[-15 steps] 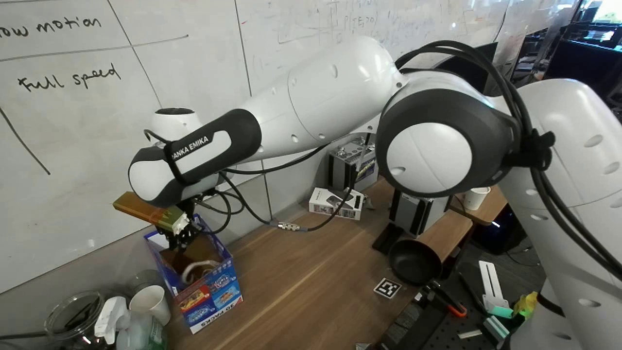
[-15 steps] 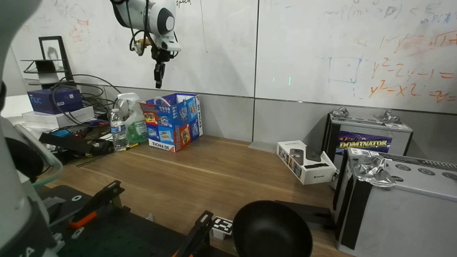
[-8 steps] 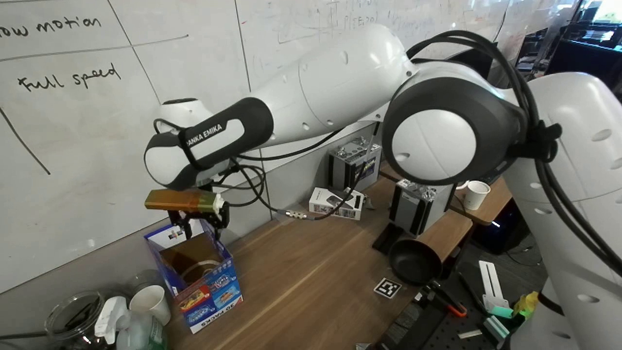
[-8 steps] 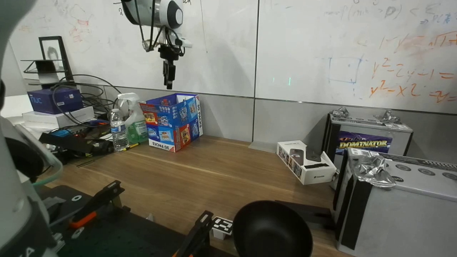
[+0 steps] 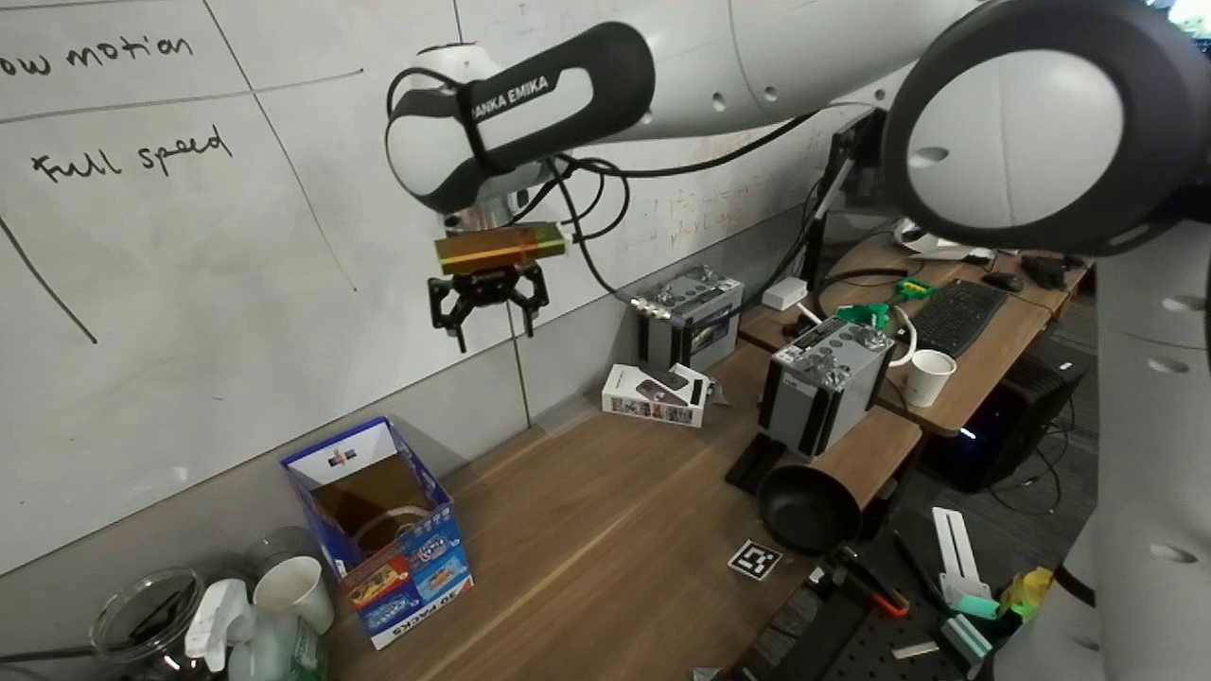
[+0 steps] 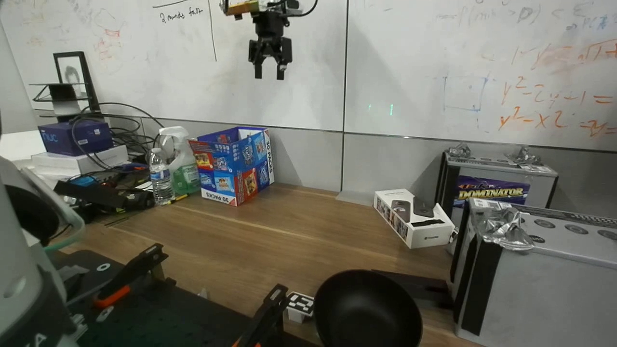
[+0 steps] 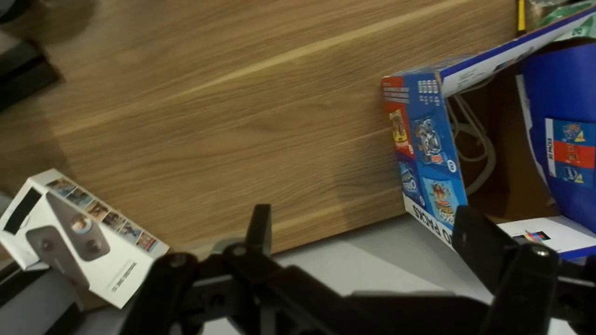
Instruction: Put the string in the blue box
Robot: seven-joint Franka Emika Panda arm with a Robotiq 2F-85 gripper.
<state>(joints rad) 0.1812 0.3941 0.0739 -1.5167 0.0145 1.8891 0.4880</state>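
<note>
String inside the box: in an exterior view a pale arc shows within the box, lower left of the frame, and no strand is seen crossing the rim. Placing step judged done. Gripper near mid-frame, left of centre, before the whiteboard, higher than the box and well apart from it. Jaws stand apart; nothing held, nothing touched.

In an exterior view, gripper at the top, just left of centre, tips down, a plain gap between them. Box upright on the tabletop, left of centre; its walls hide the inside, so the string cannot be confirmed from this angle.

Wrist view: box cut off by the right edge of the frame, its inside partly in sight. Thin loops and a thicker-looking pale arc, taken as string, lie within the walls; ends not seen, cannot tell whether all one cord. Fingers wide apart at lower centre and lower right, no cord between. The one at lower right overlaps the box by line of sight only; judged no contact.

Left to do, as judged: nothing with the string; at most, take the gripper clear.
</note>
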